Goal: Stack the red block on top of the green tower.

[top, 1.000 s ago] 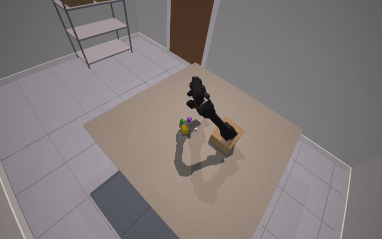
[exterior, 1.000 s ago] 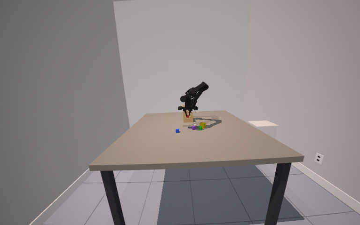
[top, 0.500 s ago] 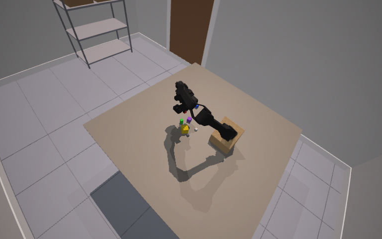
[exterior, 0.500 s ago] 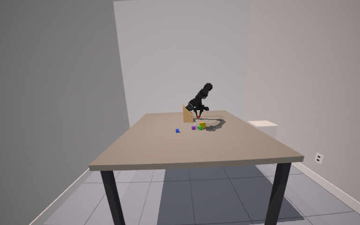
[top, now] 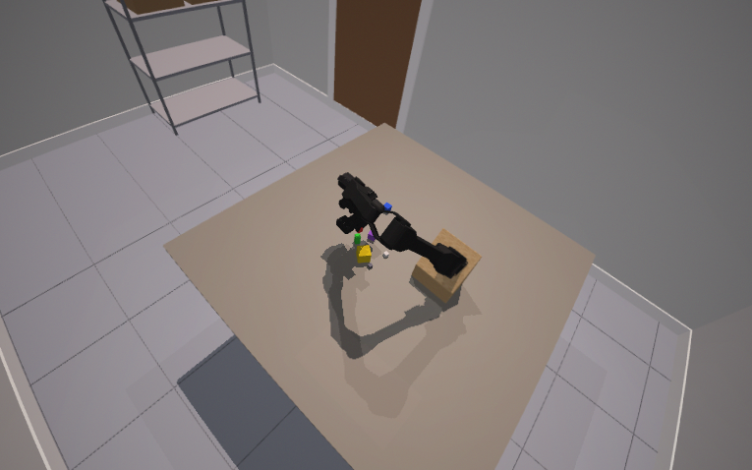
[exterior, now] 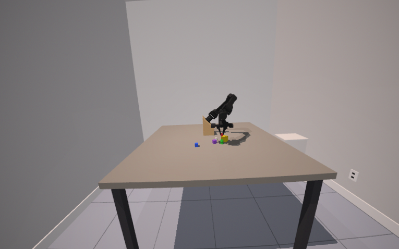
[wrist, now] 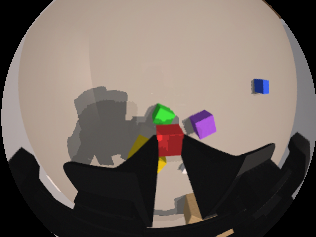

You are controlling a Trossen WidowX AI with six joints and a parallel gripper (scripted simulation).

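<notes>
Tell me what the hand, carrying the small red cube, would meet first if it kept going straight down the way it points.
Probably the green block tower. The hand, shut on the small red cube, points down just above it, though exact alignment is unclear; the yellow block sits close beside.

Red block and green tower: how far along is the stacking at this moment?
Done: the pickup. The gripper is shut on the red block and carries it off the table. In hand: lining up over the green tower, which stands upright and shows just beyond the block in the wrist view, beside the purple block and yellow block. Left: finishing alignment, lowering onto the tower, releasing and backing off without tipping it.
</notes>
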